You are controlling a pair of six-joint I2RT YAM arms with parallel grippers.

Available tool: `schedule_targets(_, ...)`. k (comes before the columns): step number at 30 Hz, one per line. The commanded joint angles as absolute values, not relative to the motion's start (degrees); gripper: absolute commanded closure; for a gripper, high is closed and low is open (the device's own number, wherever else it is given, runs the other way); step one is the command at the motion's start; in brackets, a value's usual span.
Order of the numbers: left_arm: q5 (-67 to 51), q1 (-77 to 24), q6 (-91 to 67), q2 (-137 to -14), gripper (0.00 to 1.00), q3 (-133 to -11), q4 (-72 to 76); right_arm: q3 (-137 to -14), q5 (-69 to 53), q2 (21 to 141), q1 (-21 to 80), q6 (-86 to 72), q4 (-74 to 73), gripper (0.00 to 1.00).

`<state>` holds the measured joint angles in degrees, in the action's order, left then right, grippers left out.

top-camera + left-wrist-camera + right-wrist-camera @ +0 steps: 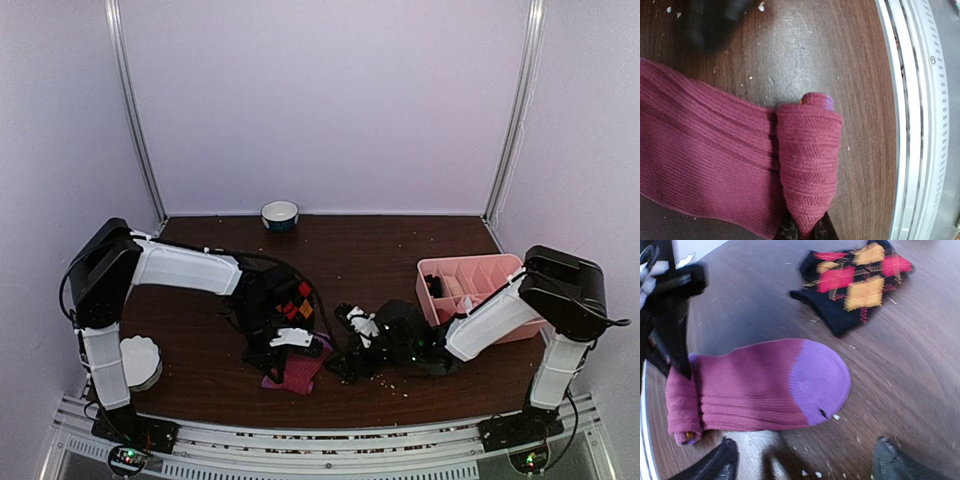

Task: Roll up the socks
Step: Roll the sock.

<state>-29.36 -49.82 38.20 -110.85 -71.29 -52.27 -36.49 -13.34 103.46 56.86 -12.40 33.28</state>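
Note:
The magenta sock (747,385) lies flat on the table, with a purple toe (820,380) and its other end rolled up (809,160). My left gripper (807,232) is shut on the tip of that roll; it also shows in the right wrist view (675,340) and in the top view (290,348). The black argyle sock (857,282) lies flat just beyond, seen under the left arm in the top view (298,303). My right gripper (807,467) is open and empty, low over the table just short of the purple toe; the top view shows it (348,345) right of the sock (298,372).
A pink divided bin (492,272) stands at the right, behind the right arm. A small white bowl (280,214) sits at the back edge. A white fluted dish (140,361) sits by the left arm's base. The metal front rail (912,150) runs close by the roll. Crumbs dot the table.

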Motion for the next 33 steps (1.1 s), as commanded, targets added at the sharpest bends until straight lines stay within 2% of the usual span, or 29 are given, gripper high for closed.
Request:
schedule_targets(1, -28.31, -49.98, 36.3, -111.53, 1.0, -72.19, -51.62, -31.93, -6.32, 102.1, 55.31, -16.62, 35.92, 0.15)
schedule_targets(2, -28.06, -49.93, 36.0, -111.46, 1.0, -72.02, -51.19, -30.96, -5.55, 101.51, 54.68, -17.63, 37.0, 0.11)
schedule_targets(3, -27.82, -49.93, 35.61, -111.4, 1.0, -71.8, -50.72, -30.98, -4.19, 101.07, 54.25, -18.38, 35.95, 0.01)
schedule_targets(4, -27.61, -49.92, 35.29, -111.35, 1.0, -71.66, -50.25, -31.56, -2.71, 100.61, 54.2, -18.55, 33.84, 0.0)
schedule_targets(8, -27.57, -49.92, 33.27, -111.12, 1.0, -71.58, -48.3, -32.82, -1.01, 98.77, 54.07, -21.15, 28.89, 0.01)
schedule_targets(11, -27.68, -49.8, 32.8, -110.72, 1.0, -71.51, -47.72, -33.72, -9.97, 97.45, 53.53, -28.16, 27.41, 0.0)
schedule_targets(12, -27.83, -49.64, 32.8, -110.48, 1.0, -71.4, -47.53, -32.7, -14.06, 97.18, 53.26, -31.44, 28.4, 0.0)
schedule_targets(14, -28.37, -48.9, 32.72, -110.16, 1.0, -71.37, -47.47, -26.46, -19.97, 97.5, 53.25, -39.69, 43.36, 0.01)
schedule_targets(15, -28.59, -48.63, 32.63, -110.05, 1.0, -71.37, -47.46, -24.95, -18.83, 98.21, 53.16, -44.74, 46.12, 0.01)
schedule_targets(17, -28.44, -48.15, 32.56, -109.72, 1.0, -71.14, -47.42, -25.65, -16.26, 99.26, 53.57, -50.26, 39.55, 0.01)
schedule_targets(23, -28.03, -47.82, 32.74, -108.81, 1.0, -70.49, -47.29, -24.22, -4.73, 93.74, 64.84, -57.69, 40.84, 0.0)
schedule_targets(25, -28.12, -47.65, 32.65, -108.77, 1.0, -70.49, -47.05, -26.42, -1.7, 93.59, 67.52, -60.36, 36.65, 0.01)
schedule_targets(26, -28.32, -47.65, 32.62, -108.77, 1.0, -70.49, -46.95, -28.35, -1.96, 94.56, 68.46, -62.0, 30.04, 0.0)
schedule_targets(27, -28.42, -47.64, 32.61, -108.76, 1.0, -70.36, -46.83, -28.99, -4.58, 95.81, 69.42, -62.2, 32.25, 0.0)
schedule_targets(29, -28.42, -47.64, 32.66, -108.96, 1.0, -70.23, -46.67, -21.94, -8.29, 98.84, 69.78, -63.27, 56.15, 0.0)
schedule_targets(33, -28.36, -47.55, 32.27, -109.08, 1.0, -70.14, -46.77, -21.36, -7.77, 99.58, 67.41, -63.72, 50.73, 0.0)
